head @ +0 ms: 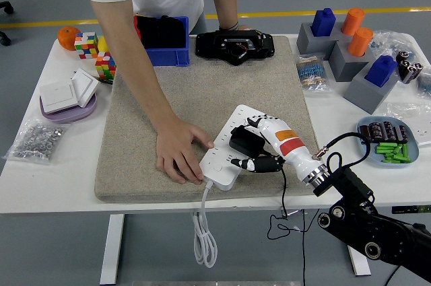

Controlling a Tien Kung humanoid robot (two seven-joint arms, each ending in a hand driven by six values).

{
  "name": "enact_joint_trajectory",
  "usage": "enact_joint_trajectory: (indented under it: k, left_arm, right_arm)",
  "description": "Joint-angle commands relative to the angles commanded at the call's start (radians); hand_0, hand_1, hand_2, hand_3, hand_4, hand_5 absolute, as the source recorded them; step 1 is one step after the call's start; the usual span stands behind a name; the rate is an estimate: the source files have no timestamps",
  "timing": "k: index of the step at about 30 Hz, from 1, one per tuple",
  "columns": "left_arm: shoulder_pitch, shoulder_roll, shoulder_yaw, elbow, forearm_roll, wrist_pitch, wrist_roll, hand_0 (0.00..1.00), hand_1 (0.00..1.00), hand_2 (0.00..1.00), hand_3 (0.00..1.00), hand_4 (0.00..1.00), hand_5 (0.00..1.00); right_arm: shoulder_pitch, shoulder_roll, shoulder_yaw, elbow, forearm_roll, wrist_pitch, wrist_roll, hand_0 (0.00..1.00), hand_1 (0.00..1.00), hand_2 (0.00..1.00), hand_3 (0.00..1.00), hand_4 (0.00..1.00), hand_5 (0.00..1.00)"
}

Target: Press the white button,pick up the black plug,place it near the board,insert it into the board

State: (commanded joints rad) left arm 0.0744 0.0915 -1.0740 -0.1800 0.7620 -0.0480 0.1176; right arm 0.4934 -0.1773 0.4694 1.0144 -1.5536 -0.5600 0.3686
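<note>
One black plug (244, 140) is gripped by the right hand (259, 145) over the white board (225, 148), steadied by a person's hand (177, 156) so insertion can be done.

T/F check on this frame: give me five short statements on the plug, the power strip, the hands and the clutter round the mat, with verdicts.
1. The right hand grips the black plug over the white power strip. True.
2. A person's hand rests on the mat, touching the strip's near left end. True.
3. The power strip lies on the bare white table. False: it lies on the grey mat.
4. The robot's left hand presses the strip's button. False: no left hand is in view.
5. The blue bin sits at the mat's right side. False: it is at the mat's far left corner, by the person's arm.
</note>
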Motion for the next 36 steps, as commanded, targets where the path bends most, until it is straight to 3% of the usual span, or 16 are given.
enact_joint_trajectory:
  k: [6,19,36]
  left_arm:
    - [0.0,0.0,-0.005,0.0,0.006,0.0,0.002,0.704,0.665,0.586,0.675,0.664,0.256]
    - [0.001,0.0,-0.001,0.0,0.007,0.0,0.0,0.704,0.665,0.584,0.675,0.664,0.255]
    - [0.0,0.002,0.001,0.0,0.007,0.0,0.0,0.705,0.663,0.585,0.675,0.664,0.254]
  right_arm:
    - [0.001,-0.006,0.0,0.007,0.0,-0.003,-0.003,0.753,0.64,0.579,0.584,0.962,0.169]
    - [-0.023,-0.029,0.061,0.094,-0.032,-0.008,-0.006,0.752,0.64,0.579,0.583,0.962,0.173]
    - [-0.035,-0.03,0.039,0.008,-0.023,0.011,0.007,0.748,0.633,0.571,0.574,0.954,0.177]
